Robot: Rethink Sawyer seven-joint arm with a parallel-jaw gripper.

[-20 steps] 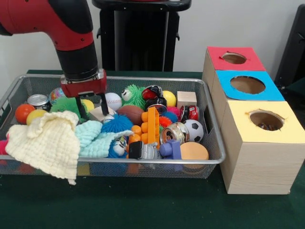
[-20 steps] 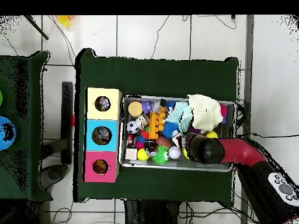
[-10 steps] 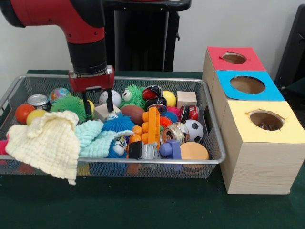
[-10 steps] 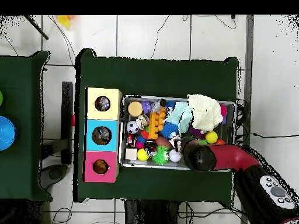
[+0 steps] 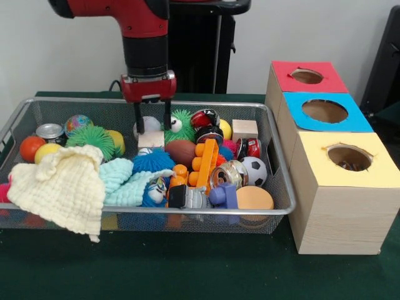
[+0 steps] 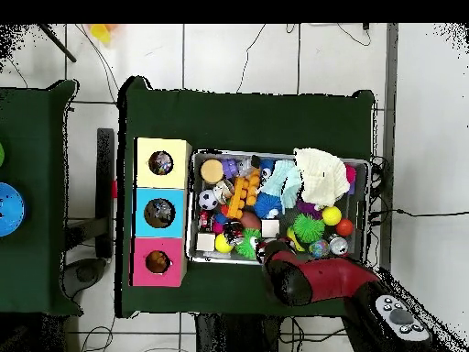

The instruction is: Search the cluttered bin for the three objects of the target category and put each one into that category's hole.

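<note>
Wire bin (image 5: 281,206), cluttered, on the green surface; three holed boxes (image 5: 325,112) beside it. Gripper (image 5: 154,122): jaws released, empty, straddling above a wooden block (image 5: 150,139) at mid-bin. Step judged: pushing the block aside with open jaws; next, rise away and leave it.

I see an evenly lit front view, bright and soft, with no hard highlights. The light seems to come from above: the silver wire-mesh bin (image 5: 275,156) throws only a faint shadow onto the dark green cloth-covered table (image 5: 187,269) along its near edge, and the pale wooden box with the yellow top (image 5: 340,194) leaves a thin dark line at its base. The red and black robot arm (image 5: 144,25) shows a mild sheen. Focus holds across the bin. From overhead, the white tiled floor (image 6: 247,55) reads very bright, and the table stays deep and dark.
</note>
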